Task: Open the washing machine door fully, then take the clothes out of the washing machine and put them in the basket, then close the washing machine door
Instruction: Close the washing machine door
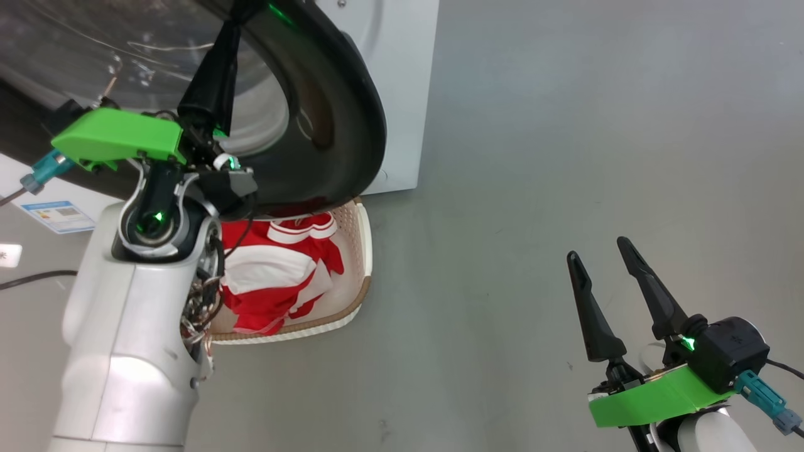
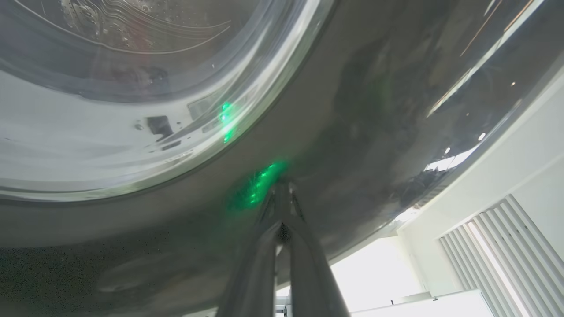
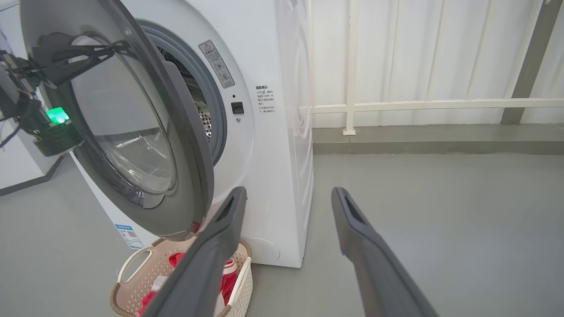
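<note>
Judging by the red clothes (image 1: 276,270) in the basket (image 1: 361,263) beneath the half-open washing machine door (image 1: 339,113), only closing is left: left tool (image 2: 282,193) clenched, tips against the door's black face, right tool (image 1: 597,247) spread and idle.

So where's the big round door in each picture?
Head view: the washing machine door curves across the top left, above the basket.
Left wrist view: door across the upper picture, close up.
Right wrist view: door at left, half open.
Shared landmark: the shut left hand touching the door.
</note>
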### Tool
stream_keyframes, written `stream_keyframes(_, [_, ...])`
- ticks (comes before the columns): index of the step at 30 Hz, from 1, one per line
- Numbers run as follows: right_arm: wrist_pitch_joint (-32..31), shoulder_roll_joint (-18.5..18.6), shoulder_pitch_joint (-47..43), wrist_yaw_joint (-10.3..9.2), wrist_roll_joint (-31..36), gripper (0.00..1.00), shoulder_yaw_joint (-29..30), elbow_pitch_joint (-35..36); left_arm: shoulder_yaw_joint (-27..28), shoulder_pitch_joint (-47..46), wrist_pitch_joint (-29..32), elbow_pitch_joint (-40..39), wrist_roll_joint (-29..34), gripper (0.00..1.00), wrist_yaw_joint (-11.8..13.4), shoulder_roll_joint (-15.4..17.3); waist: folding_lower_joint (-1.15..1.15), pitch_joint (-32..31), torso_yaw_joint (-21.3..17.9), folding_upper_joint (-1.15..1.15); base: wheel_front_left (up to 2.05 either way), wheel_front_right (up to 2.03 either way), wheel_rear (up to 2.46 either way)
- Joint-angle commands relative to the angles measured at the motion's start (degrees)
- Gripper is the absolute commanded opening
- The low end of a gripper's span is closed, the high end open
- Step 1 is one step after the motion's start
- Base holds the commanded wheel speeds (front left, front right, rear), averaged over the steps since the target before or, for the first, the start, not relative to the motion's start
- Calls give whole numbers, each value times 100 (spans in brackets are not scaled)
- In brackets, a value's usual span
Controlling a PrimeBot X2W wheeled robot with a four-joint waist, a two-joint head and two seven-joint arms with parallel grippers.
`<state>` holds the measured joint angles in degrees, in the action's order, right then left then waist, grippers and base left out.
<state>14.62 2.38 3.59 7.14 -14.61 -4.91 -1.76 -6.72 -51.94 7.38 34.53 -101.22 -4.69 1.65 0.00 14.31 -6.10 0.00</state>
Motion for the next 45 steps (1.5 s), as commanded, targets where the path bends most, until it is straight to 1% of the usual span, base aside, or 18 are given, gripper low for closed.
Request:
stream_keyframes(1, [38, 50, 168, 35, -64, 100, -161, 139, 121, -269, -30, -51, 86, 0, -124, 141, 0, 60, -80, 0, 0, 0, 0])
stream_keyframes(18, [38, 50, 238, 35, -95, 100, -200, 152, 227, -822, -124, 583, 292, 0, -268, 213, 0, 221, -281, 0, 0, 0, 0])
stream_keyframes(23, [38, 50, 258, 35, -117, 100, -186, 120, 269, -749, -116, 597, 329, 0, -277, 216, 0, 171, -278, 0, 0, 0, 0])
stream_keyframes(31, [38, 50, 178, 35, -131, 100, -135, 63, 186, -394, -150, 598, 467, 0, -279, 201, 0, -99, -98, 0, 0, 0, 0])
stream_keyframes(32, [38, 50, 171, 35, -135, 100, -129, 58, 173, -338, -175, 582, 499, 23, -279, 203, 0, -136, -68, 0, 0, 0, 0])
stream_keyframes(33, [38, 50, 165, 35, -138, 100, -125, 51, 158, -276, -213, 570, 543, 100, -279, 213, 0, -174, -40, 0, 0, 0, 0])
stream_keyframes(37, [38, 50, 108, 35, -127, 100, -103, 38, 34, -1, -258, 433, 739, 100, -279, 277, 0, -323, 79, 0, 0, 0, 0])
stream_keyframes(39, [38, 50, 77, 35, -121, 100, -62, 29, -96, 174, -350, 257, 969, 100, -279, 355, 0, -389, 142, 0, 0, 0, 0])
stream_keyframes(40, [38, 50, 65, 35, -119, 100, -44, 27, -150, 272, -413, 129, 1079, 100, -279, 391, 0, -422, 171, 0, 0, 0, 0])
stream_keyframes(41, [38, 50, 43, 35, -113, 100, -13, 25, -255, 501, -539, -158, 1296, 100, -279, 468, 0, -482, 226, 0, 0, 0, 0])
stream_keyframes(45, [38, 50, -1, 35, -101, 100, 31, 20, -424, 1004, -797, -753, 1691, 100, -279, 623, 0, -600, 326, 0, 0, 0, 0])
